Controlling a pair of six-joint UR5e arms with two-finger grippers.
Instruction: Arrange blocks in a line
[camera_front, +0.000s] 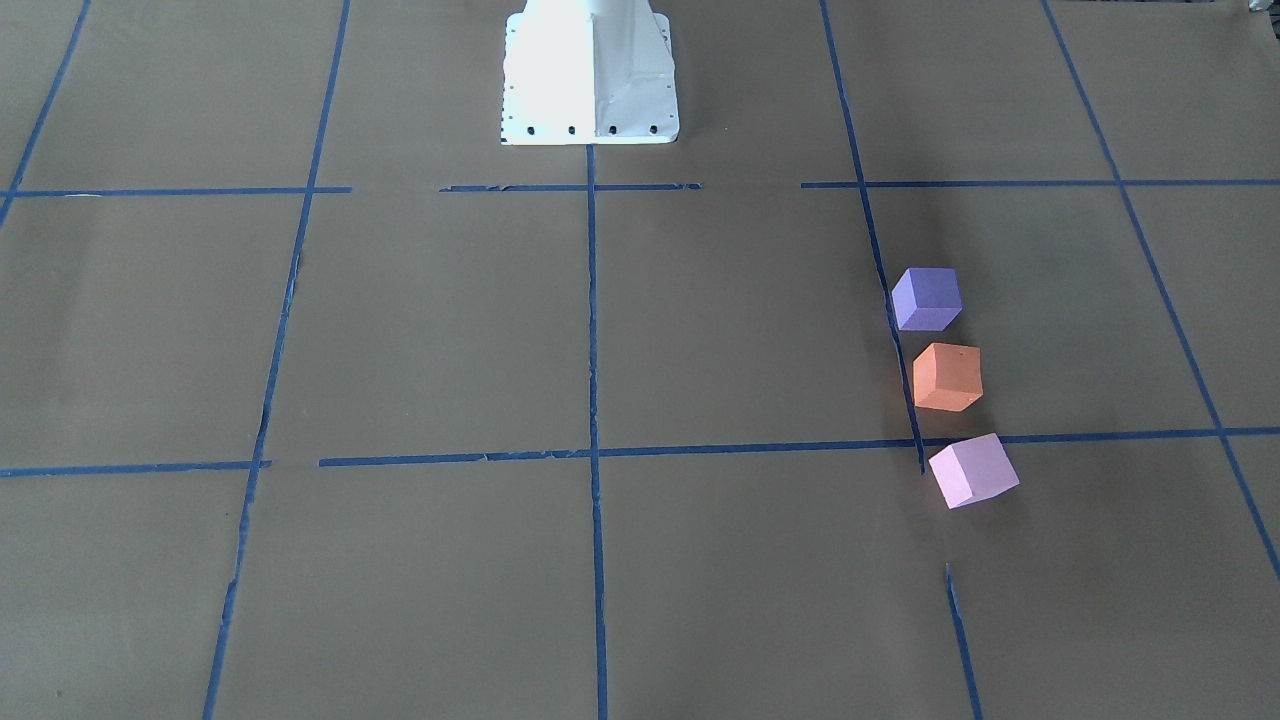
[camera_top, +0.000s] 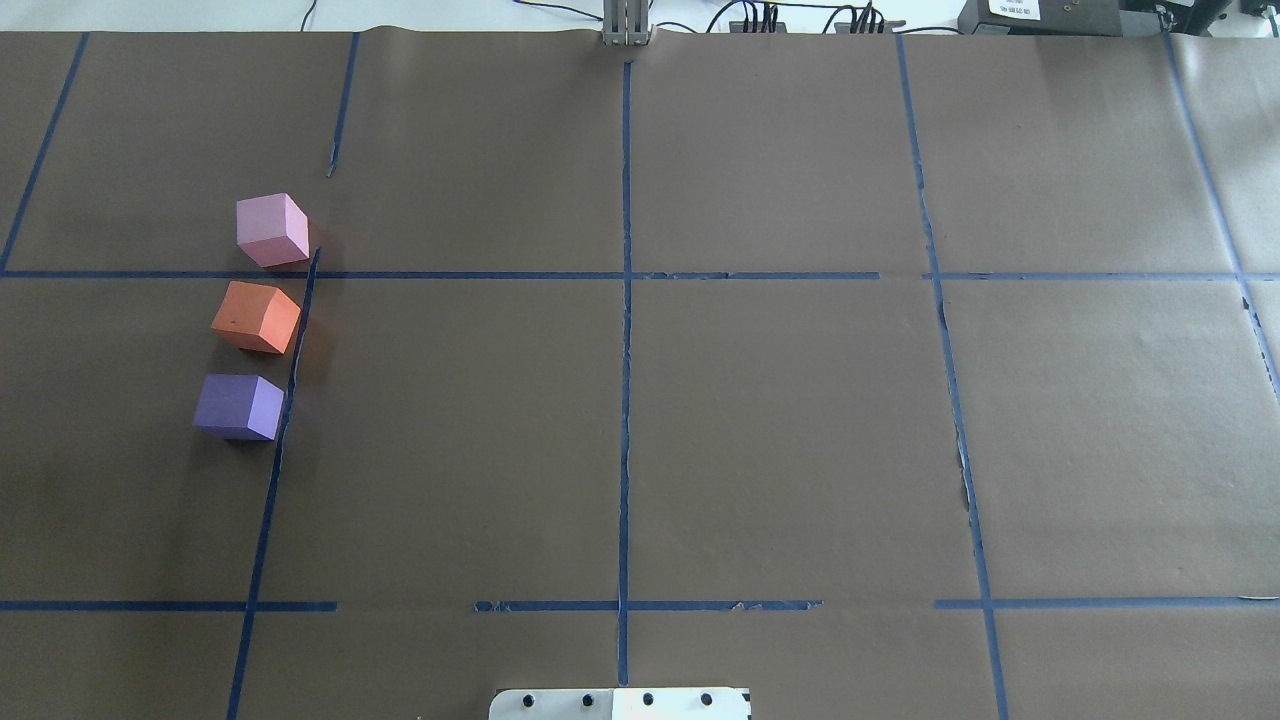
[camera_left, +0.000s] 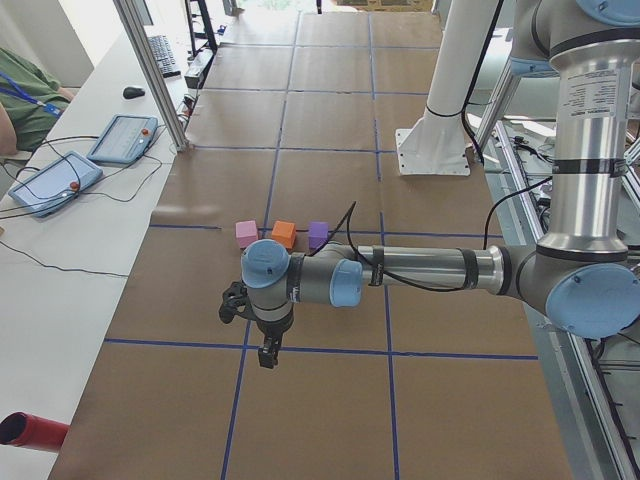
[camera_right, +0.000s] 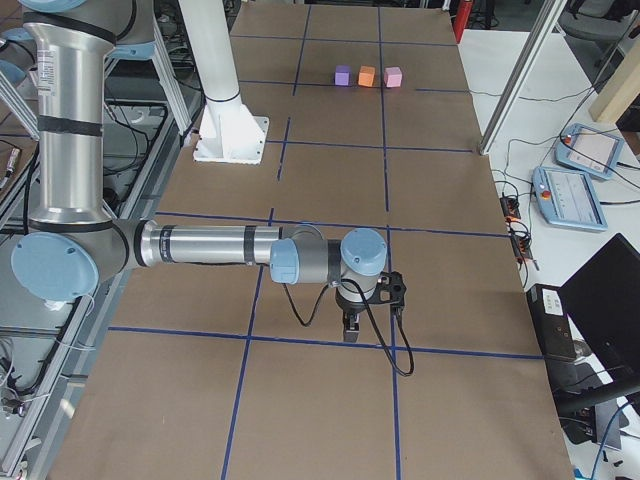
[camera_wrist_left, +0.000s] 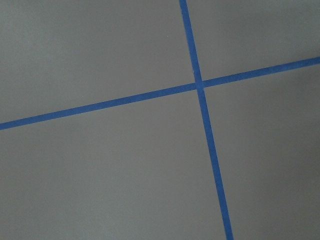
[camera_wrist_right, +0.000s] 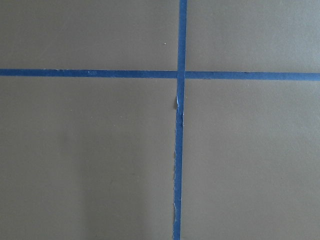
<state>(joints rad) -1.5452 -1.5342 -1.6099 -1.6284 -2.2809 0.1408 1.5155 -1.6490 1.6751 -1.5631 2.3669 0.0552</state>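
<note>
1. Table (camera_top: 780, 440) under brown paper, gridded with blue tape (camera_top: 625, 400). Tape torn and gapped in places.
2. Left arm (camera_left: 430, 268), near and large in the left side view. Stretched level over the table, wrist bent downward. Right arm (camera_right: 210, 245), near in the right side view, in much the same pose.
3. White pedestal (camera_front: 590, 75) at the robot's edge of the table, standing on the centre tape line.
4. Two blue-edged pendants (camera_left: 122, 138) on the white bench across the table from the robot, cables trailing.
5. Left gripper (camera_left: 268, 352) pointing down above the paper, close to a tape crossing and well apart from the blocks. Seen only from the side, so cannot tell whether released or clenched. Left wrist view filled with paper and one tape crossing.
6. Right gripper (camera_right: 350, 328) pointing down likewise, near a tape line at the table's other end, far from the blocks. Cannot tell whether released or clenched. Right wrist view again only paper and a tape crossing.
7. Three blocks in a row on the robot's left part of the table, just beside a tape line running away from the robot.
   - Purple block (camera_top: 238, 406) nearest the robot.
   - Orange block (camera_top: 256, 317) in the middle.
   - Pink block (camera_top: 271, 230) farthest, at a tape crossing.
   - Narrow gaps between neighbours, none touching. Each turned at its own slight angle.
</note>
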